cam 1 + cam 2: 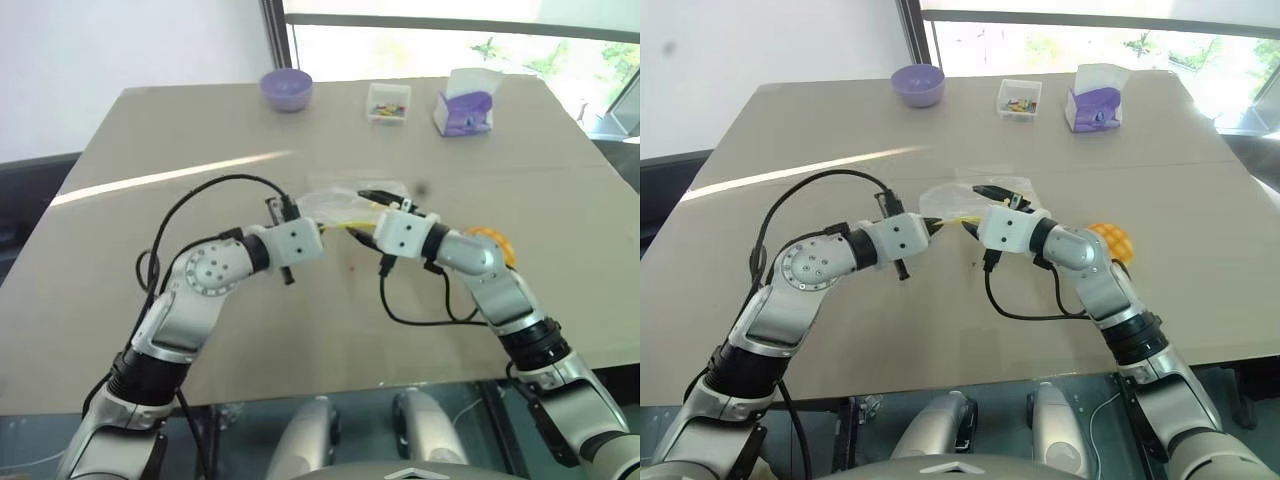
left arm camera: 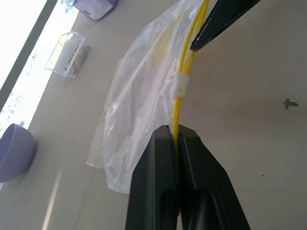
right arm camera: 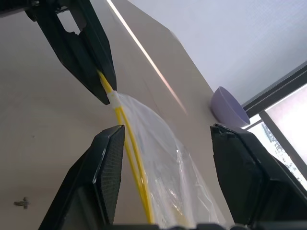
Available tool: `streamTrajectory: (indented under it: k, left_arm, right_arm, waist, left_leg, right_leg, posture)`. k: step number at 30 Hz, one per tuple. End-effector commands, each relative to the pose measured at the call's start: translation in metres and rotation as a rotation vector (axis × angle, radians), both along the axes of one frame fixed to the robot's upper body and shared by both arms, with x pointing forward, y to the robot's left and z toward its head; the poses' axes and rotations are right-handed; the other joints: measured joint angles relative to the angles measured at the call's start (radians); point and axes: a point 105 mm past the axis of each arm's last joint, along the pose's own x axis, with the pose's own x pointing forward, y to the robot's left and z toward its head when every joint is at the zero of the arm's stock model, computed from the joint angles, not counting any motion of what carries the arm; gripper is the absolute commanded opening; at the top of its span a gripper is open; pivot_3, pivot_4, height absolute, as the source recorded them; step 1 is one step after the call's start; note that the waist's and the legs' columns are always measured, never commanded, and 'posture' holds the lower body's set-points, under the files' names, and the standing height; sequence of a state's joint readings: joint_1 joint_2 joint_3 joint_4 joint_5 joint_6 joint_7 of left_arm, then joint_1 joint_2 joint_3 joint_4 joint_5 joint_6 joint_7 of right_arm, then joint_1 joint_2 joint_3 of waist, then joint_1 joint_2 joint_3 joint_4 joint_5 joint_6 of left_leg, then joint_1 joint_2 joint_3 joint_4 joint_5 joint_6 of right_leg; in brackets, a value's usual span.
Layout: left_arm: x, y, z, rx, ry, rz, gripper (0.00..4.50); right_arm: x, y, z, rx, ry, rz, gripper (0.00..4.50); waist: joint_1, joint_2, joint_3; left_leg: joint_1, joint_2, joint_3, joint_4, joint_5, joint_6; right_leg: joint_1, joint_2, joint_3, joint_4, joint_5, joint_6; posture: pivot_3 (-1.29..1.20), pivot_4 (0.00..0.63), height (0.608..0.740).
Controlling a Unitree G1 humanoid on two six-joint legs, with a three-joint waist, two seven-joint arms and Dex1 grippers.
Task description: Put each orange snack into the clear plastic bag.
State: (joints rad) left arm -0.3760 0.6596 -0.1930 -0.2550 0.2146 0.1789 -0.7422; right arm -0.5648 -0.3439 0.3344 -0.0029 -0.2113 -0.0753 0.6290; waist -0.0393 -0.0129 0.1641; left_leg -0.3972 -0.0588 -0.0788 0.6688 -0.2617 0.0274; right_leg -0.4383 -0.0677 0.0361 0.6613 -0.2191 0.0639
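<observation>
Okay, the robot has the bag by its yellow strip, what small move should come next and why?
Probably close the right end effector on the clear plastic bag. Its fingers stand open either side of the yellow seal strip, while the left end effector already pinches that strip. The orange snack lies on the table.

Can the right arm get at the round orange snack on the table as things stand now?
Probably yes: the round orange snack lies uncovered just beside the right arm, and the right gripper is open with the clear plastic bag between its fingers.

Left tool (image 2: 178,139) pinched tight, right tool (image 3: 168,143) spread wide, both arms angled inward, tips nearly meeting.
</observation>
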Motion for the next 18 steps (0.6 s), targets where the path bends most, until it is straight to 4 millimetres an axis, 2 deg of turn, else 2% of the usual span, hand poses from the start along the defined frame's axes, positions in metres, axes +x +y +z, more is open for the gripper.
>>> streamTrajectory:
  k: [1,7,18]
  left_arm:
    - [-0.001,-0.001,0.007,0.001,-0.04,-0.008,0.0]
    - [-0.001,-0.002,0.008,-0.004,-0.043,-0.011,0.0]
    - [-0.002,-0.003,0.008,0.0,-0.05,-0.017,0.0]
  right_arm:
    - [-0.007,0.003,0.024,0.077,-0.034,0.039,3.02]
    - [-0.004,0.0,0.016,0.032,-0.036,0.021,3.02]
    - [0.004,-0.004,0.017,0.016,-0.029,-0.015,3.02]
  waist:
    - [0.0,0.0,0.0]
    - [0.001,0.0,0.0]
    - [0.0,0.0,0.0]
  left_leg:
    - [0.0,0.0,0.0,0.0,0.0,0.0]
    - [0.0,0.0,0.0,0.0,0.0,0.0]
    - [0.0,0.0,0.0,0.0,0.0,0.0]
  right_leg:
    - [0.0,0.0,0.0,0.0,0.0,0.0]
    - [0.0,0.0,0.0,0.0,0.0,0.0]
    - [0.0,0.0,0.0,0.0,0.0,0.0]
  posture:
    - [0.0,0.15,0.74]
    - [0.0,0.15,0.74]
    - [0.0,0.15,0.74]
